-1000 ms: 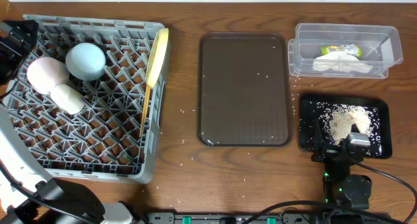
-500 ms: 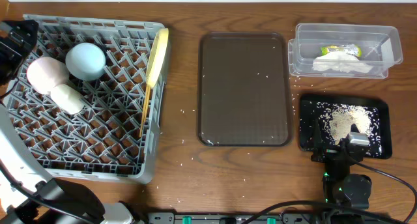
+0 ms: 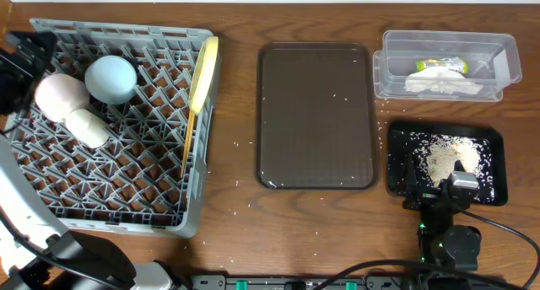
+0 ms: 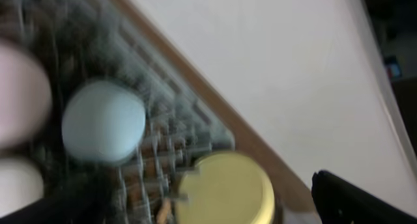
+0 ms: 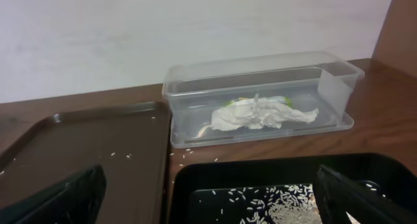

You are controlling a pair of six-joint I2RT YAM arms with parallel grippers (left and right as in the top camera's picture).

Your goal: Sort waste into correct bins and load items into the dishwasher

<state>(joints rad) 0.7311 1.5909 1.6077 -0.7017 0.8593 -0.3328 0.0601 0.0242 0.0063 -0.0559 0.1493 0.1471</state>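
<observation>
The left gripper [image 3: 24,61] hung with jaws apart at the edge of the grey rack [image 3: 126,189], the pink bowl [image 3: 59,96] just beside it. The blue bowl [image 3: 111,77], white cup [image 3: 88,127], upright yellow plate [image 3: 202,71] and chopsticks [image 3: 187,147] sat farther off. Across a brown serving tray [image 3: 316,113], the right gripper [image 5: 212,198] stood with jaws wide apart over the black tray [image 3: 498,168] of rice crumbs [image 3: 451,155]. Beyond it, the clear tub [image 3: 506,62] held the napkin [image 3: 443,85] and wrapper [image 3: 440,65].
</observation>
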